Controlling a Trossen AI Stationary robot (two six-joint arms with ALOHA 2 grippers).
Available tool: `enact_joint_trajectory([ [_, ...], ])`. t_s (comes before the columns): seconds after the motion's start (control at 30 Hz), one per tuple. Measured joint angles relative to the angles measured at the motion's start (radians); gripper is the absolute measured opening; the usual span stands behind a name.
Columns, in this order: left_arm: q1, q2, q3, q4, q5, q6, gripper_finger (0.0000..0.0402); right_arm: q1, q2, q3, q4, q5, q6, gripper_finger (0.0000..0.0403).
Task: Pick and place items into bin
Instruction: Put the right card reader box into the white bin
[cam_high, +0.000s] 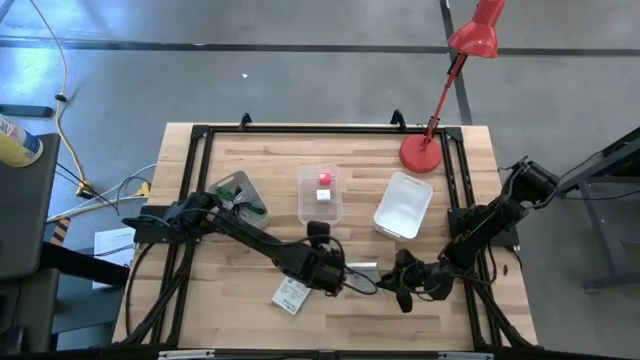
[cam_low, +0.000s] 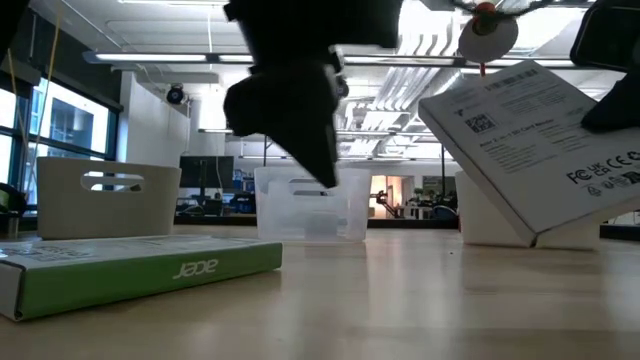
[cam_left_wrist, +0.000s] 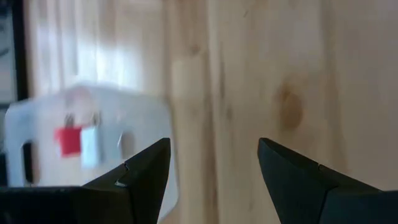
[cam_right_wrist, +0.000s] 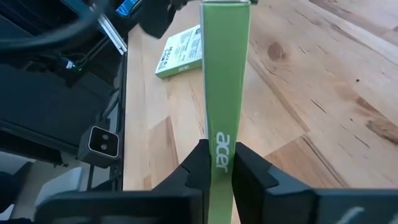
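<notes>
My right gripper is shut on a flat white printed packet with a green edge, which is held up on edge near the table's front right and shows tilted in the low view. A second such packet lies flat on the table near the front edge. My left gripper hangs open over bare wood between the two packets, touching nothing. The clear bin at the table's middle holds a pink cube and a white cube. My right gripper pinches the packet between its two fingers, one on each flat face, at the green edge by the lettering. The fingers come from the table's right, slanting slightly down. The packet stands on edge, runs away from the fingers, and looks lifted clear of the table.
A white bin stands right of the clear one, with a red desk lamp's base behind it. A third bin with green and dark things sits at the left. A black frame runs round the table.
</notes>
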Motion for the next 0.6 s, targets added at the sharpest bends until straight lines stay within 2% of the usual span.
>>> enact_joint_trajectory([
  [0.17, 0.0, 0.0, 0.0, -0.162, -0.045, -0.121, 0.0232, 0.0, 0.0, 0.0, 0.0, 0.003, -0.015, 0.0033],
  [0.3, -0.008, 0.0, 0.0, -0.27, -0.089, -0.22, 0.0232, 0.0, 0.0, 0.0, 0.0, 0.015, -0.015, 0.005],
  [0.6, -0.047, 0.0, 0.0, -0.387, -0.182, -0.345, 0.0232, 0.0, 0.0, 0.0, 0.0, 0.02, -0.019, 0.0033],
])
